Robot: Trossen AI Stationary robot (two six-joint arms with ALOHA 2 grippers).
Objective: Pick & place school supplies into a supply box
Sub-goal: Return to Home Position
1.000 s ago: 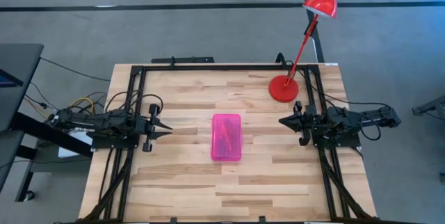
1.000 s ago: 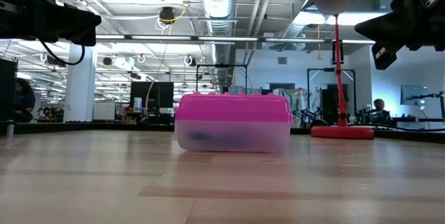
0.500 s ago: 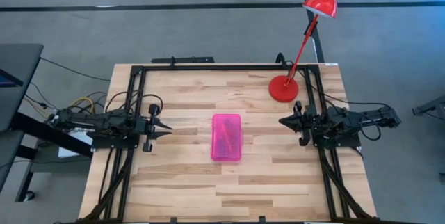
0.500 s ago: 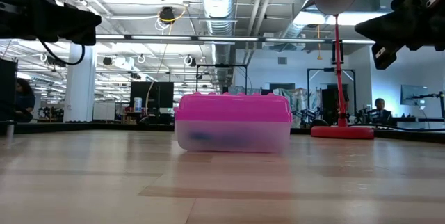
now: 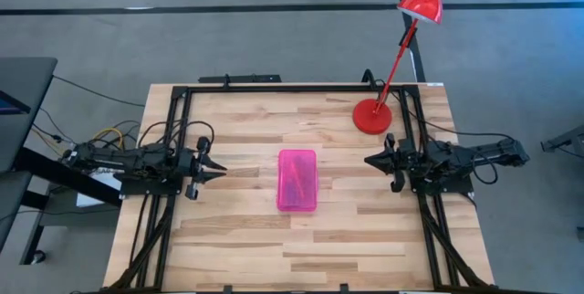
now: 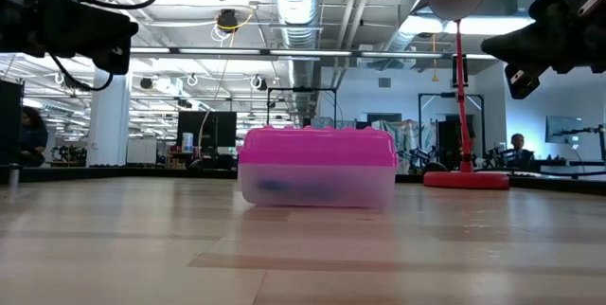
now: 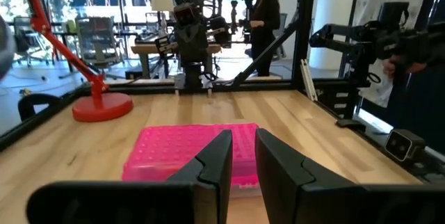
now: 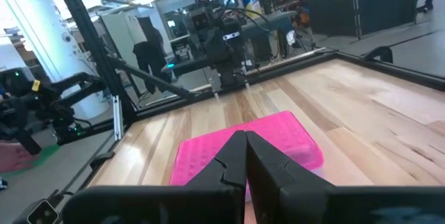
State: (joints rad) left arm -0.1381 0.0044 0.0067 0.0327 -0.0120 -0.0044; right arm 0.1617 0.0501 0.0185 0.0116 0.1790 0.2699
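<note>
**High view.** Box [image 5: 297, 180]: pink lid down, lying flat mid-table [image 5: 246, 239]. No loose supplies seen anywhere around the box. Left gripper [image 5: 217, 172]: well apart from the box on its left, tip aimed at it, carrying nothing. Right gripper [image 5: 370, 160]: well apart on the box's right, likewise aimed at it and bare. Lamp [image 5: 371, 116]: red base beyond the box, toward the right arm.

**Low view.** Box resting on the wood, lid seated on the clear base. Supplies [image 6: 275, 188]: faint blue shape inside, rest too dim to list. Both arms raised high to either side of the box.

**Left wrist view.** Fingers [image 7: 217, 156] narrowly parted, a sliver of pink box showing between, gripping nothing.

**Right wrist view.** Fingers [image 8: 233, 156] pressed together, empty, box just ahead.

**Progress, judged.** Packing and closing apparently complete. Nothing left to collect. Only remainder: settling both arms at rest, clear of the box.
</note>
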